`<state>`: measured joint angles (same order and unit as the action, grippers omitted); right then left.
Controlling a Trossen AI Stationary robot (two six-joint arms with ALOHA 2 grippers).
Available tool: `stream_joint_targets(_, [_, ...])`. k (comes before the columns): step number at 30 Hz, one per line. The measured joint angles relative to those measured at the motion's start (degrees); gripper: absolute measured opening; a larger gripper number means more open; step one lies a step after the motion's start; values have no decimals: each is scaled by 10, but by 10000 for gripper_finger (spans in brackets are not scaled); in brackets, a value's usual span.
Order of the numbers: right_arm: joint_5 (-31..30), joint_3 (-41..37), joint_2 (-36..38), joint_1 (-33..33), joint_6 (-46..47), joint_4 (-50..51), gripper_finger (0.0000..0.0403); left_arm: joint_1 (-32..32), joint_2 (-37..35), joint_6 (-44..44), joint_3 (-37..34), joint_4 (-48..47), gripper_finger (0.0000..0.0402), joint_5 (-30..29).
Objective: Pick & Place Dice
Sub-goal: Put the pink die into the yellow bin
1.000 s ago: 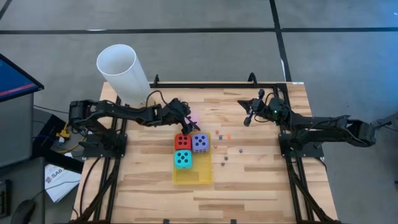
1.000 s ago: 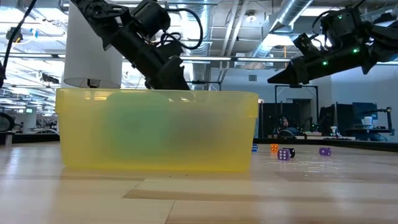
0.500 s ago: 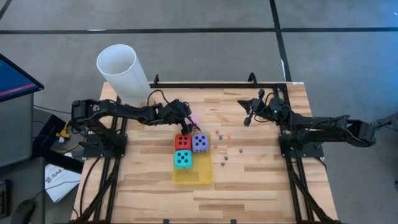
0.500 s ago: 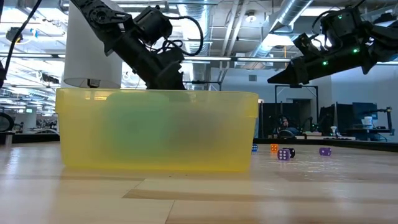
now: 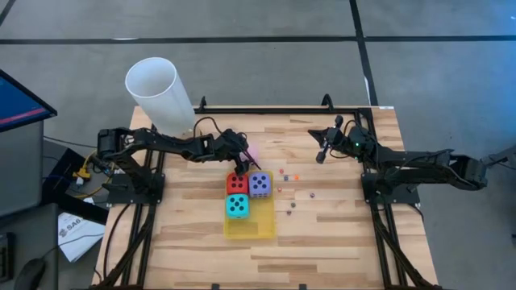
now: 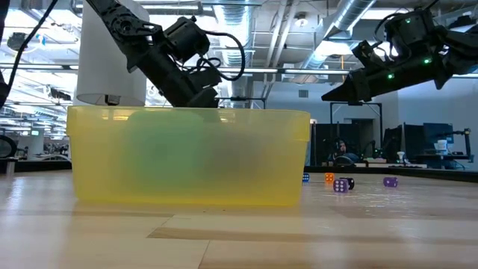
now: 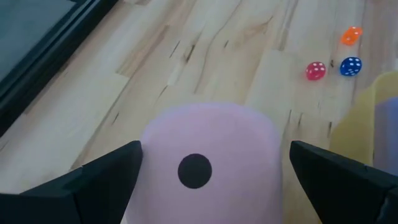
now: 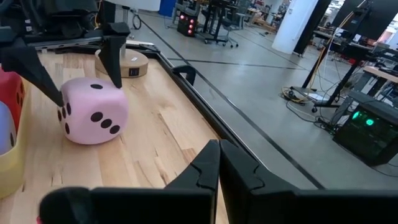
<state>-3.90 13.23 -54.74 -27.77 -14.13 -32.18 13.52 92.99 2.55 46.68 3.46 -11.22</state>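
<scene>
A pink die (image 7: 208, 165) sits on the wood table just beyond the yellow tray (image 5: 250, 227). My left gripper (image 7: 214, 149) is open and slants down over it, one finger (image 7: 93, 180) on each side, close to the die's sides. The right wrist view shows the same pink die (image 8: 93, 112) with my left gripper (image 8: 89, 94) straddling it. The red die (image 5: 236, 184), purple die (image 5: 260, 184) and cyan die (image 5: 236, 206) sit in the tray. My right gripper (image 5: 322, 153) hangs shut above the table's far right part, holding nothing.
Several tiny dice (image 5: 296, 177) lie scattered on the wood right of the tray; three of them show in the left wrist view. A tall white cylinder (image 5: 159, 93) stands at the far left corner. In the low view the tray's wall (image 6: 187, 157) hides the big dice.
My left gripper has sunk toward the pink die and tipped a little further down, still open. The dice have stayed where they were.
</scene>
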Motion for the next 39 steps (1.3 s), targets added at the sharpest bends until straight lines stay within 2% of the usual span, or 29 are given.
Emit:
stream_joint_targets(11, [0, 0, 0, -9, 0, 4, 6, -1, -28, 5, -2, 9, 400, 7])
stream_joint_targets(19, [0, 0, 0, -9, 1, 5, 6, 0, -28, -21, -2, -16, 400, 16])
stream_joint_targets(28, [0, 0, 0, -9, 2, 5, 6, 9, -28, -10, -2, -12, 400, 17])
stream_joint_targets(32, [0, 0, 0, -9, 2, 5, 6, 15, -28, -10, -2, -12, 400, 51])
stream_joint_targets(39, [0, 0, 0, -9, 2, 5, 6, 15, -28, -8, -2, -14, 400, 52])
